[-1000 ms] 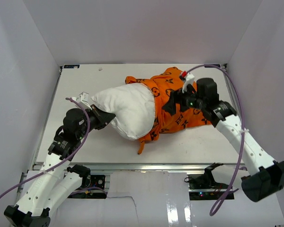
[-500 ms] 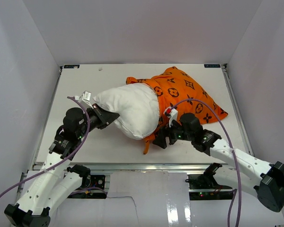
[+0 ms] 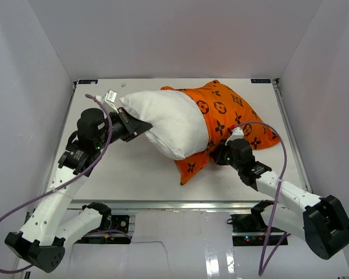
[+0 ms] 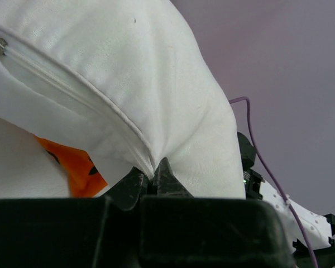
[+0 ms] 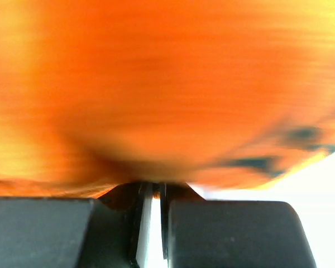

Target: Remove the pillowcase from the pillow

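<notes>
Pillowcase [image 3: 227, 113] cloth lies nearest at its loose corner, sagging onto the surface [image 3: 116, 168] toward the near edge. The rest of it sheathes the right-hand end of the pillow [image 3: 168, 122], so the task looks roughly half done.

Just beside that corner, the right pincer [image 3: 216, 156] is clenched at the cover's near hem. Its wrist view is blurred, but a fold of orange appears to be drawn down into the nearly closed tips, so I judge that it is grasping the cloth. The bite looks shallow. A pull to the right could let the thin fabric slide out, and the stripping would stall.

Farther in, the bare white half of the pillow reaches leftward. The left pincer [image 3: 144, 124] grasps it, pinched tight on the seam next to the zipper. That hold is only a small pleat of cover fabric over soft stuffing. If the arms pull against each other, the pleat may slip free, and the whole cushion would then drag along with the case.

Farthest back, the orange end lies spread out and slack beyond the pillow. That slack end is unlikely to snag as the cover is drawn off.
</notes>
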`<action>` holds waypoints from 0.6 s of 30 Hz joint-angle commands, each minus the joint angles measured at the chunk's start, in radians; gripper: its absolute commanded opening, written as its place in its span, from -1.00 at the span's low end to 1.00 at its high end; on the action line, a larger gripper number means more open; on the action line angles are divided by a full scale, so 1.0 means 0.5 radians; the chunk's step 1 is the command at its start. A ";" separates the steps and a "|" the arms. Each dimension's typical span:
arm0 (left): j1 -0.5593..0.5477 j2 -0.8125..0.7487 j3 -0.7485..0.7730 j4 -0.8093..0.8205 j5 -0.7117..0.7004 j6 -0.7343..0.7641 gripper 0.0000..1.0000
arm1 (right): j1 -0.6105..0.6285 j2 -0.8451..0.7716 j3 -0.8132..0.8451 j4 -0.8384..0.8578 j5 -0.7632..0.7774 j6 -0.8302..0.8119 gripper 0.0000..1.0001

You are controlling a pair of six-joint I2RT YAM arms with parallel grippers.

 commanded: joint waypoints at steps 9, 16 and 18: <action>0.001 0.156 0.759 -0.221 0.138 0.134 -1.00 | -0.876 0.170 -0.054 0.204 -0.046 0.164 -0.85; 0.004 0.049 0.404 -0.126 0.159 0.220 -1.00 | -1.000 0.238 -0.106 0.416 -0.572 0.152 -0.85; 0.001 0.031 0.245 -0.089 0.144 0.244 -1.00 | -1.000 0.174 -0.088 0.374 -0.702 0.115 -0.62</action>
